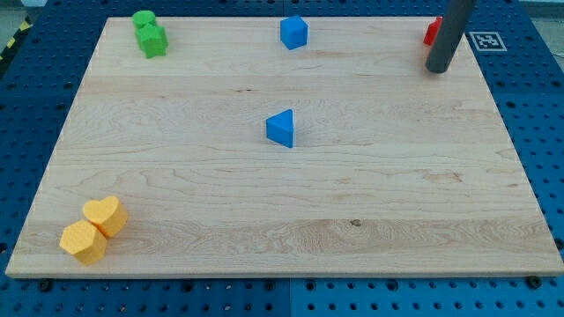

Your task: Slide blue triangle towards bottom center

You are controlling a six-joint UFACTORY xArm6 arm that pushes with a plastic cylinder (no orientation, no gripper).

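We see the blue triangle near the middle of the tabletop. Our arm carries no claw, only a rod; my tip rests far toward the view's upper right of the triangle, touching nothing blue, just beside a red block. Straight above the triangle sits a blue cube.
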